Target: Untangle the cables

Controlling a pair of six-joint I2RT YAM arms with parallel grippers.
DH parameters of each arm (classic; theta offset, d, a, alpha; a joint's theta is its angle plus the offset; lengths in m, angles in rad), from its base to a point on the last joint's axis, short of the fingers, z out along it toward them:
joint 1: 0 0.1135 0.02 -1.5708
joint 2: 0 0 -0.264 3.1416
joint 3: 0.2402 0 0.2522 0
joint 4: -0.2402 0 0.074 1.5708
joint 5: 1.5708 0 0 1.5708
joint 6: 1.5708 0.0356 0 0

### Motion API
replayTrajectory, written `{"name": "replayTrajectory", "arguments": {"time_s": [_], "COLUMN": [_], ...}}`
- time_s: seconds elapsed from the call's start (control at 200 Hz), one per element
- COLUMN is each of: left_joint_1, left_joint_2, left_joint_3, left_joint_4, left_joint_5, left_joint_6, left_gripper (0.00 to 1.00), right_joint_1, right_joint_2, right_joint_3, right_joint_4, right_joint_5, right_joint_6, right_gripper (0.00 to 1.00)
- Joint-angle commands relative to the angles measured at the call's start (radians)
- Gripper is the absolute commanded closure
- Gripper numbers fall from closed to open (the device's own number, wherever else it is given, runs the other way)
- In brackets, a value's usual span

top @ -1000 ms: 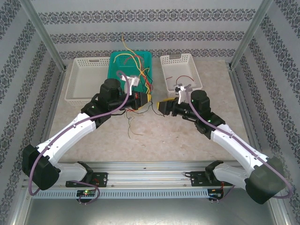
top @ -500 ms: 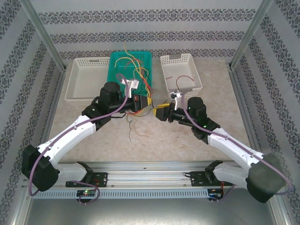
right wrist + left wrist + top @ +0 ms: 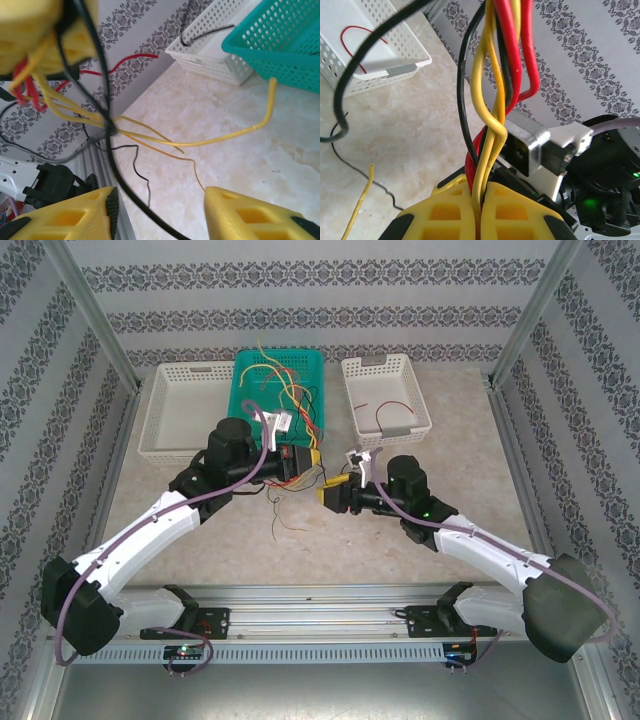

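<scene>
My left gripper (image 3: 310, 468) hangs above the table just in front of the teal basket (image 3: 262, 410). In the left wrist view this gripper (image 3: 481, 189) is shut on a twisted bundle of yellow, red and black cables (image 3: 493, 100). More cables (image 3: 292, 390) trail back into the teal basket, and thin loose ends (image 3: 283, 515) dangle onto the table. My right gripper (image 3: 328, 496) sits close by, to the right of and below the left one. In its wrist view the right gripper (image 3: 160, 202) is open, with a black cable (image 3: 122, 182) running between its fingers (image 3: 75, 215), untouched.
A white basket (image 3: 160, 415) stands at the back left. Another white basket (image 3: 412, 400) at the back right holds a red wire (image 3: 392, 407). Metal frame posts and patterned walls ring the beige table (image 3: 400, 560). The rail (image 3: 320, 605) runs along the near edge.
My right gripper has moved left and down, close to the left gripper, and its jaws have narrowed. The left gripper keeps its hold on the bundle, shifted slightly.
</scene>
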Motion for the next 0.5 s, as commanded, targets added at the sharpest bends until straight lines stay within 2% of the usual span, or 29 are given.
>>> {"name": "replayTrajectory", "arguments": {"time_s": [0.0,0.175,0.32,0.495], "left_joint_1": [0.006,0.007,0.015,0.027], "left_joint_2": [-0.019,-0.032,-0.057,-0.065], "left_joint_3": [0.026,0.005,0.003,-0.003], "left_joint_4": [0.013,0.015,-0.031,-0.105], "left_joint_5": [-0.001,0.006,0.015,0.055], "left_joint_6": [0.009,0.005,0.031,0.076], "left_gripper": [1.00,1.00,1.00,1.00], "right_joint_1": [0.008,0.008,-0.020,-0.109], "right_joint_2": [0.006,0.003,-0.066,-0.175], "right_joint_3": [-0.006,0.019,-0.002,-0.025], "right_joint_4": [0.035,-0.013,-0.053,-0.125], "right_joint_5": [0.009,0.100,0.234,0.343], "right_joint_6": [-0.036,-0.061,-0.070,-0.038], "right_gripper": [0.63,1.00,1.00,1.00]}}
